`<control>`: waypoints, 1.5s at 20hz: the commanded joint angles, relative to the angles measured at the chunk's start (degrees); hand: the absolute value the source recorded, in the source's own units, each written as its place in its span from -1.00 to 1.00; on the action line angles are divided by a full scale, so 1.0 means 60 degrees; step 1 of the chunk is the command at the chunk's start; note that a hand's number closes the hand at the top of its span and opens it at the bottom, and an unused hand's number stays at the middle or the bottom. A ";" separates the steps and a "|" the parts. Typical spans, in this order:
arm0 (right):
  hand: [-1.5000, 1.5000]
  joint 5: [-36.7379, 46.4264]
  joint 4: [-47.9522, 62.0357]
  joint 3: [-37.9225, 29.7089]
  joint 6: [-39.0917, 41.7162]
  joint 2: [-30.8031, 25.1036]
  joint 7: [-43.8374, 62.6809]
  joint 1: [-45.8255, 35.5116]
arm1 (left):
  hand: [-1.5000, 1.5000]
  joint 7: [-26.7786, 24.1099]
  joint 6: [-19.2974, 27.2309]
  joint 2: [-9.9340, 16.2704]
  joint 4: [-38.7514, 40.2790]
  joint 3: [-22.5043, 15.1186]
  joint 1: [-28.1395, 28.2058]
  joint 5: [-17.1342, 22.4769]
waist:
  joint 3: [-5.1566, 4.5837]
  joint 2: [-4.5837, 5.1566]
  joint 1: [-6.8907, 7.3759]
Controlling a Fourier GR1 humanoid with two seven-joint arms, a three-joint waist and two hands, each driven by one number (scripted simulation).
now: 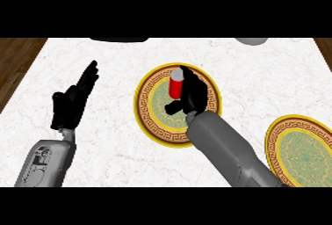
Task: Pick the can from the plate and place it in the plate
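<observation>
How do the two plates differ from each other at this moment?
The middle plate shows whole and carries the red can, with the right hand over it. The right plate is cut by the view's edge and carries nothing. Both have gold patterned rims and green centres.

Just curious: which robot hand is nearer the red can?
Right. The right robot hand is against the red can on its plate; the left robot hand rests open, well off beside it.

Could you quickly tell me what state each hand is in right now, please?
Left hand: open, fingers straight, holding nothing.
Right hand: shut on the can, above the plate.
</observation>
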 commanded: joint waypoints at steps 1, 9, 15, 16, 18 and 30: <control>-1.00 -0.1360 -0.0163 0.0210 -0.0926 0.0005 -0.0943 -0.0172 | 0.00 0.0160 0.0038 0.0004 -0.0053 0.0076 -0.0030 -0.0007 | 0.0002 -0.0036 -0.0086; -1.00 -0.2203 -0.1723 -0.0534 -0.3632 0.0005 -0.2386 0.1269 | 0.00 0.0297 -0.0037 0.0218 -0.0589 0.0286 0.0469 0.0115 | 0.0001 -0.0173 -0.0480; -1.00 -0.2100 -0.4016 -0.1300 -0.3714 -0.0947 -0.2263 0.2651 | 0.00 -0.0331 0.0209 0.0154 0.0294 0.0615 0.0472 0.0036 | -0.0014 -0.0210 -0.0851; -1.00 -0.2240 -0.4490 -0.1286 -0.3550 -0.1229 -0.2453 0.3388 | 0.00 -0.0117 0.0400 -0.0134 0.0079 0.0247 0.0388 -0.0219 | -0.0010 -0.0210 -0.0855; -1.00 -0.2293 -0.5350 -0.1566 -0.3417 -0.1723 -0.2540 0.3976 | 0.00 0.0168 0.0178 0.0028 -0.0660 0.0173 0.0827 -0.0163 | -0.0008 -0.0200 -0.0710; -1.00 -0.4697 -0.8217 -0.3233 -0.0962 -0.3392 -0.5132 0.7790 | 0.00 0.0514 0.0010 -0.0012 -0.0669 0.0492 0.0390 -0.0047 | -0.0007 -0.0148 -0.0613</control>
